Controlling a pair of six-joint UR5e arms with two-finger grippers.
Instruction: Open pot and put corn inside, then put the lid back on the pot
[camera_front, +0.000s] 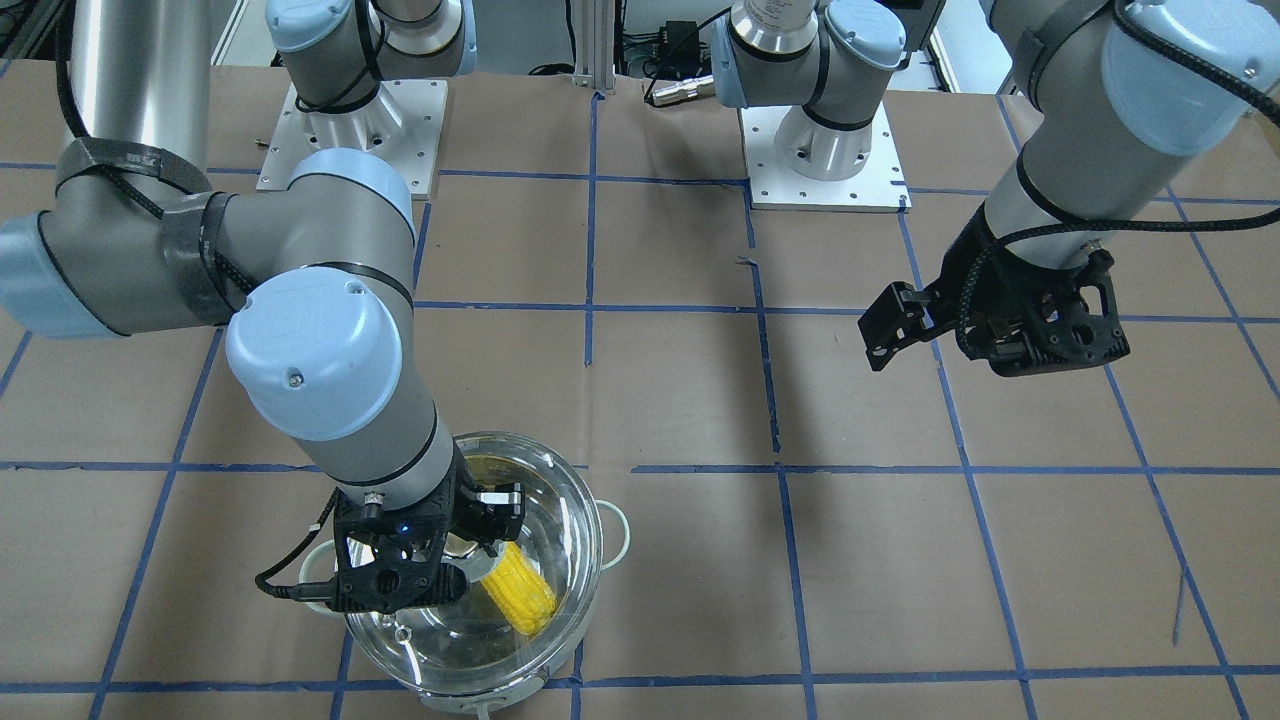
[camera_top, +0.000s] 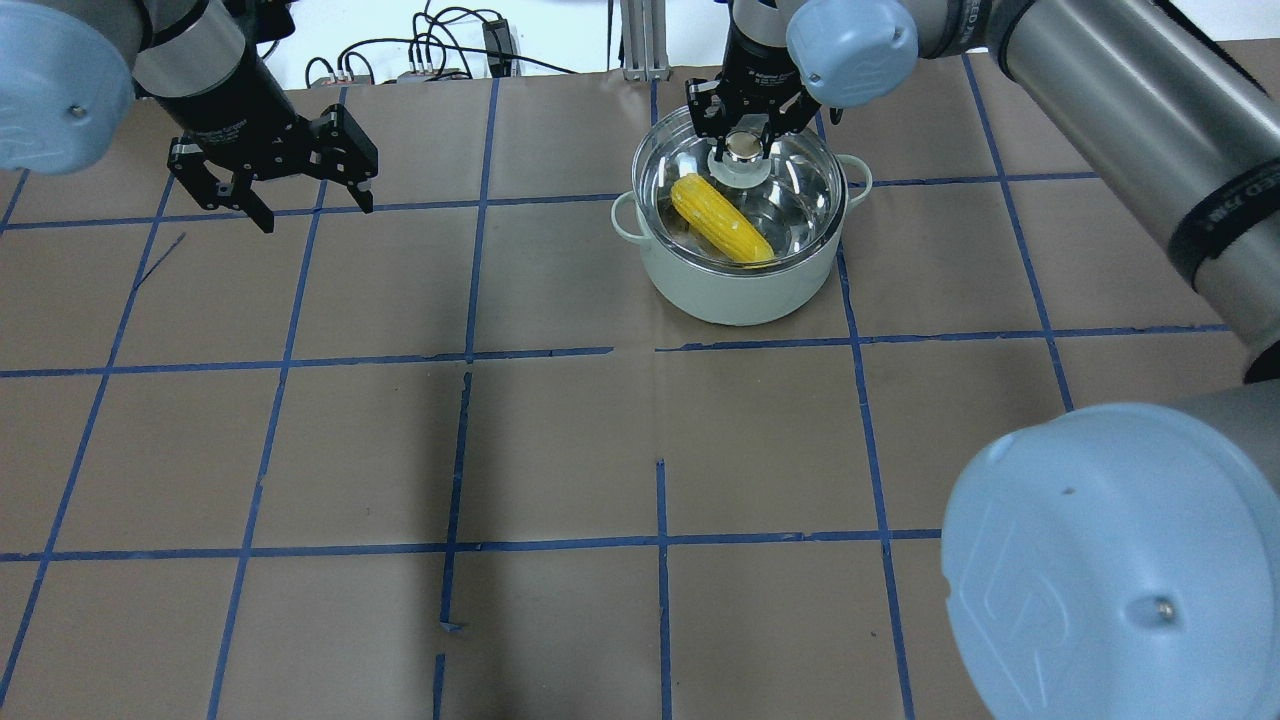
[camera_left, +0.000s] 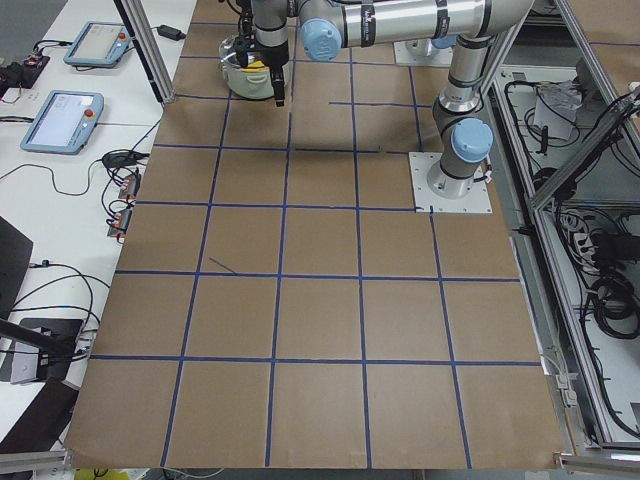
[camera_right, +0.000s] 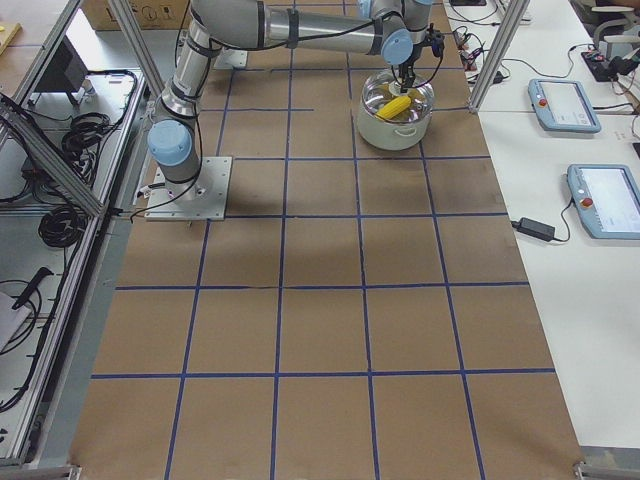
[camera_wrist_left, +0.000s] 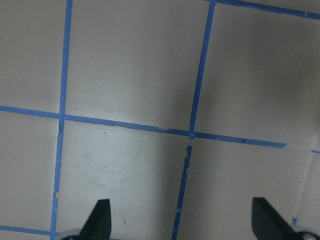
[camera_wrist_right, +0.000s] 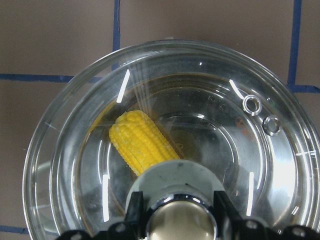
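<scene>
At the far side of the bench (camera_top: 560, 450), on the half my right arm works, the pot (camera_top: 740, 290) stands upright with the corn (camera_top: 720, 218) lying inside it, slanted across the steel bottom and plain to see through the glass. The lid (camera_top: 795, 205) covers the pot's mouth. The right claw (camera_top: 741, 138) points straight down over it, its two fingers pressed against either side of the shiny knob (camera_top: 741, 148) — I read that as gripping the lid (whether the rim is fully seated I cannot tell). The left claw (camera_top: 318, 215) hangs well apart from the pot, over brown paper crossed by blue tape lines (camera_top: 480, 230), its fingers spread wide.
</scene>
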